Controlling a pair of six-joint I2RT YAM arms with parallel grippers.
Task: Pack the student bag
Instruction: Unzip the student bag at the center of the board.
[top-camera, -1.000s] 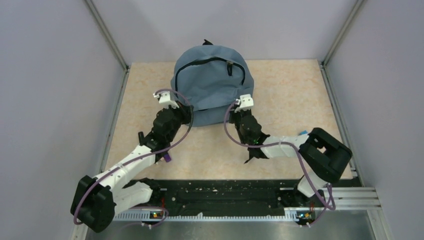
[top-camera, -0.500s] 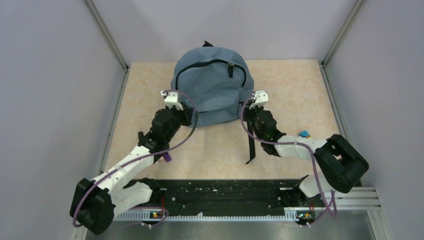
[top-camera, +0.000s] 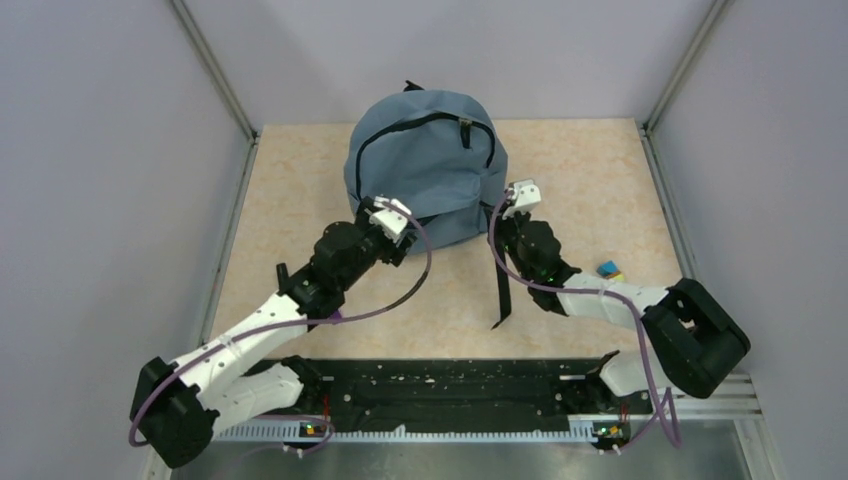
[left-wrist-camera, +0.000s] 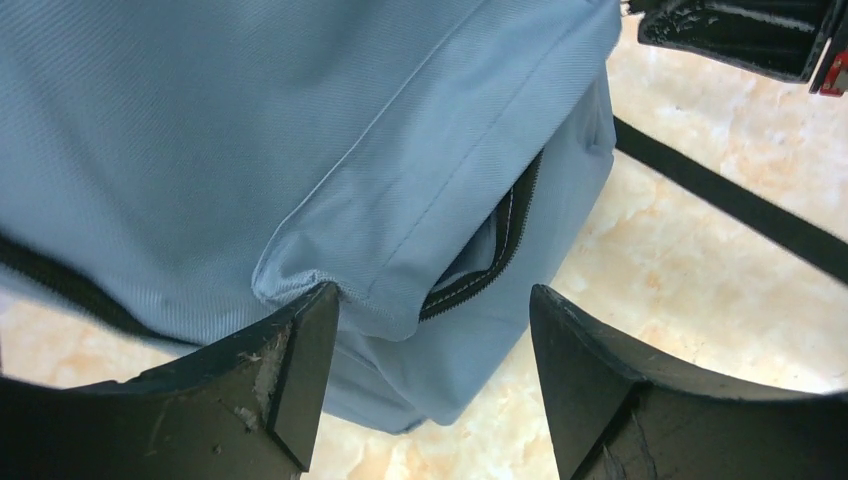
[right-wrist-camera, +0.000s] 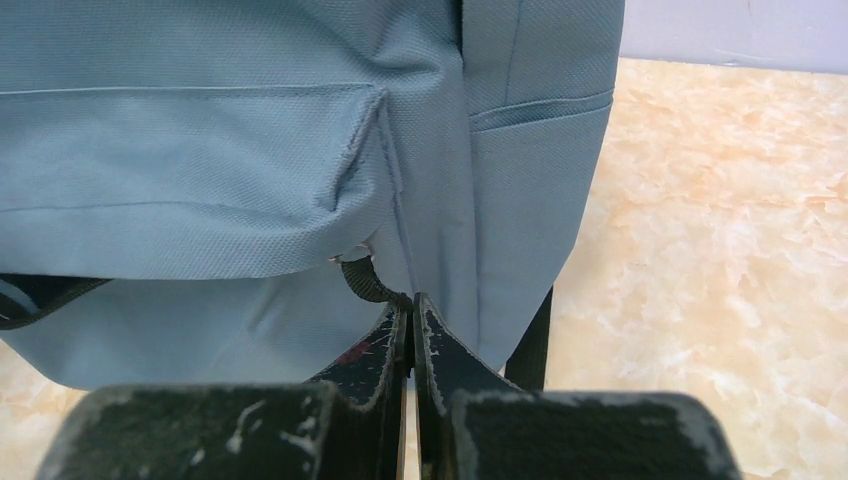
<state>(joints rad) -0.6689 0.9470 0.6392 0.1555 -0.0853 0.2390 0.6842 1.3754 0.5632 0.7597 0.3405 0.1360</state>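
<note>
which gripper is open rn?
The left gripper, jaws spread wide at the front pocket of the student bag; the right gripper is pinched shut on a dark tab.

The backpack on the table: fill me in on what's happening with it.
Both arms are working at the student bag, which sits on the table. The right gripper is shut on a dark tab at the corner of the front pocket. The left gripper is open, straddling the pocket's other end, where the zipper gapes partly open.
</note>
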